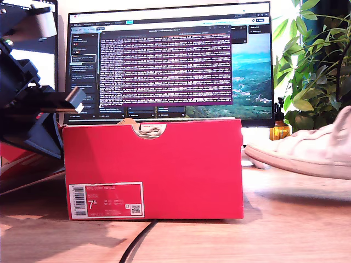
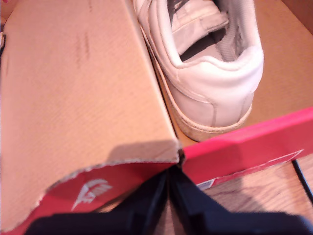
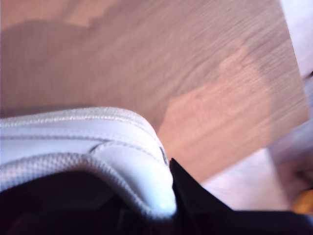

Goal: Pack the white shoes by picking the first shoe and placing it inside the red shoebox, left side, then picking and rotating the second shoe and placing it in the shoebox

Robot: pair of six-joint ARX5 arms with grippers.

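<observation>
Low frontal exterior view; 2 close wrist views above red shoebox (image 1: pixel 164 170), shoe.

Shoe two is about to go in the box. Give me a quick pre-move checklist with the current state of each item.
1. First shoe seated in the red shoebox: ok, heel against the end wall in the first wrist view.
2. Space beside it for shoe two: ok, bare cardboard floor shows alongside.
3. My second gripper holding the second shoe: ok, jaws closed on its heel collar.
4. Second shoe clear of the table: ok, its toe hangs tilted at the exterior view's right.
5. My first gripper out of the way: not ok, it is at the box corner.
6. Rotation correct: cannot tell.
</observation>
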